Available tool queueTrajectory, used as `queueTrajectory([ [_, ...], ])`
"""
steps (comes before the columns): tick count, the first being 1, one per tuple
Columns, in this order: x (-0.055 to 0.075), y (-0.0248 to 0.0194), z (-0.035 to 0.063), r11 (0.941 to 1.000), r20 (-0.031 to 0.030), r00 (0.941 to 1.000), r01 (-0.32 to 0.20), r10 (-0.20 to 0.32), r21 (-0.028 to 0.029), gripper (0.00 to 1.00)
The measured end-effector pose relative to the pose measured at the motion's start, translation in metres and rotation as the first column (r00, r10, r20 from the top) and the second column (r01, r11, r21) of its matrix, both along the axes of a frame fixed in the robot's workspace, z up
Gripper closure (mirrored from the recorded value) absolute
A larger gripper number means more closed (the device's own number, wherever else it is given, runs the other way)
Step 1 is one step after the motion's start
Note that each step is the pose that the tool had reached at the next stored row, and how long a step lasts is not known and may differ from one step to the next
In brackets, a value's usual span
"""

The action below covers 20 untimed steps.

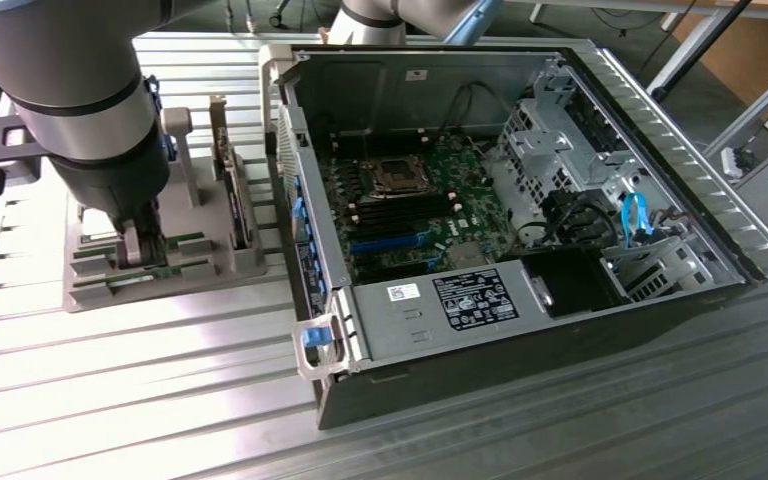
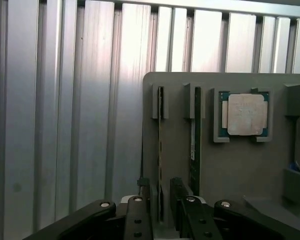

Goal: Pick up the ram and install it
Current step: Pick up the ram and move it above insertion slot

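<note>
Two green ram sticks stand on edge in slots of a grey holder. My gripper is down over the nearer ram, with one dark finger on each side of its thin edge and a small gap showing on both sides. The second ram stands in the neighbouring slot, untouched. In the exterior view my gripper hangs low over the holder at that view's left, beside the open computer case.
A square silver processor lies in a pocket of the holder beyond the sticks. The case's motherboard has dark memory slots near its middle, with drive cages and cables at the exterior view's right. The ribbed metal table lies all around.
</note>
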<state>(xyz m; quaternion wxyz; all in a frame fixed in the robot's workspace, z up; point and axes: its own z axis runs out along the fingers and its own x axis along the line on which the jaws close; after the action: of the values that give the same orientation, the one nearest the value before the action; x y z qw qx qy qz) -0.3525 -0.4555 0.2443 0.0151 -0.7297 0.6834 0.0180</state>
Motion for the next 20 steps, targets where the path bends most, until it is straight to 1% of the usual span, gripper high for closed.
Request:
queueTrajectory([
  [2, -0.001, 0.0000, -0.0014, 1.0000, -0.0001, 1.0000, 0.000, 0.000, 0.0000, 0.71],
  [8, -0.003, 0.0000, -0.0101, 1.0000, 0.0000, 1.0000, 0.000, 0.000, -0.0004, 0.71],
  [14, -0.004, 0.0000, -0.0155, 1.0000, -0.0001, 1.0000, 0.000, 0.000, -0.0005, 0.71],
  [15, -0.005, 0.0000, -0.0204, 1.0000, 0.0000, 1.0000, -0.001, 0.001, -0.0004, 0.71],
  [16, -0.011, 0.0000, -0.0329, 1.0000, 0.0001, 1.0000, -0.002, 0.002, -0.0005, 0.71],
  [17, -0.013, 0.0000, -0.0348, 1.0000, -0.0001, 1.0000, -0.003, 0.003, -0.0025, 0.71],
  [19, -0.013, 0.0000, -0.0370, 1.0000, 0.0000, 1.0000, -0.003, 0.003, -0.0025, 0.71],
  [20, -0.013, 0.0000, -0.0396, 1.0000, -0.0001, 1.0000, -0.003, 0.003, -0.0025, 0.71],
])
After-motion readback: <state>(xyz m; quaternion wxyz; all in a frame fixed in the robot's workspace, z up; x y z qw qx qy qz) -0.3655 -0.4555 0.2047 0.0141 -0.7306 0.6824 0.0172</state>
